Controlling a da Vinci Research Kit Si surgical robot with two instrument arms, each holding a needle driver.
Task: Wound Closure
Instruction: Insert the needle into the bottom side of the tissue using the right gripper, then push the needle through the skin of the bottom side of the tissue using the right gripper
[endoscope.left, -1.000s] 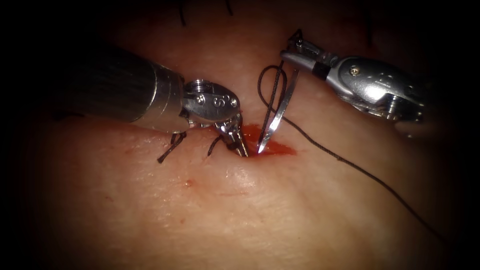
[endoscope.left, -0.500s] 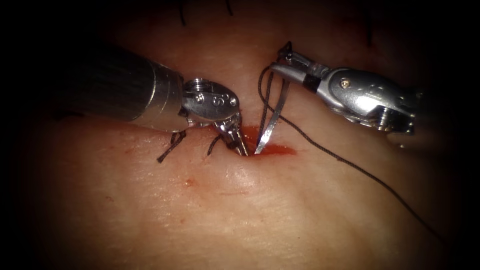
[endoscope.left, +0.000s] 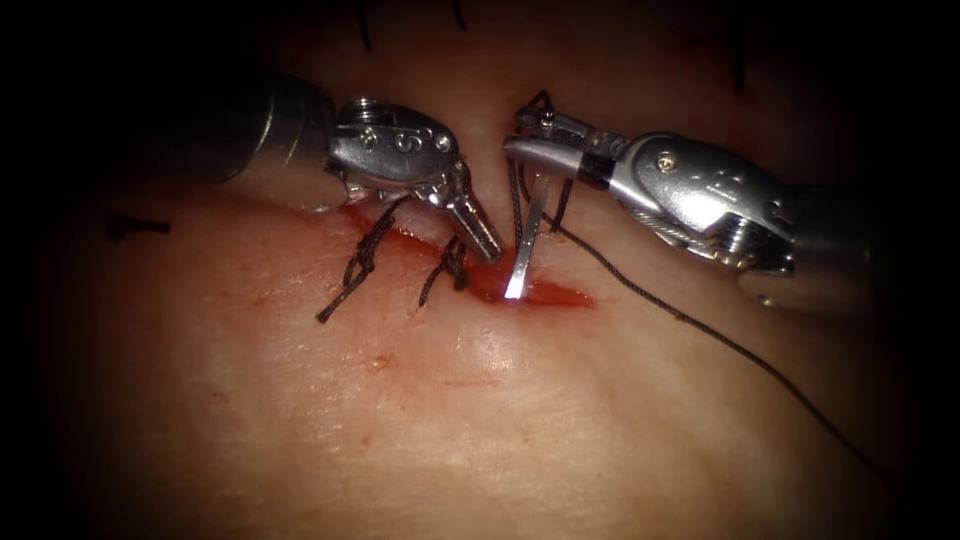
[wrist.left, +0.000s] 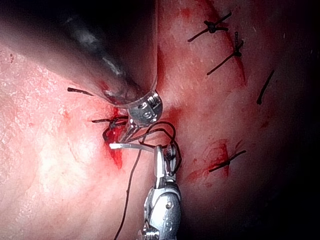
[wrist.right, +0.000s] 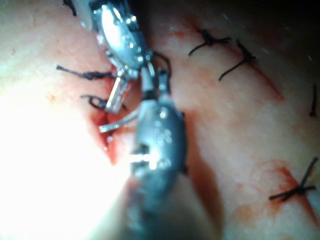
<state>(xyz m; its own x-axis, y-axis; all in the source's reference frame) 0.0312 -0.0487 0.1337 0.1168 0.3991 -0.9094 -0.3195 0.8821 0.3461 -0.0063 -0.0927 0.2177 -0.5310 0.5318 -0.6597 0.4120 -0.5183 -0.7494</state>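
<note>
The curved needle (endoscope.left: 527, 225) hangs steeply from my right tool (endoscope.left: 528, 152), whose jaws are shut on it near its thread end. Its bright tip rests at the red, wet cut (endoscope.left: 545, 296); whether it has entered the tissue (endoscope.left: 480, 420) I cannot tell. Dark thread (endoscope.left: 700, 330) loops at the right jaws and trails away to the lower right. My left tool (endoscope.left: 478, 232) hovers just left of the needle, jaws shut and holding nothing. The left wrist view has the needle (wrist.left: 132, 146) lying across the cut, and the right wrist view has the needle (wrist.right: 119, 121) beside the left tool (wrist.right: 115, 95).
Two tied stitches (endoscope.left: 358, 268) (endoscope.left: 450, 268) with short cut ends cross the cut left of the needle. More stitches (wrist.left: 222, 30) lie farther along the tissue in the left wrist view. Red fluid pools at the cut's open end.
My left tool lifted off the cut's edge and drew back up and to the left. The right tool moved left, standing the needle more upright with its tip still at the cut.
</note>
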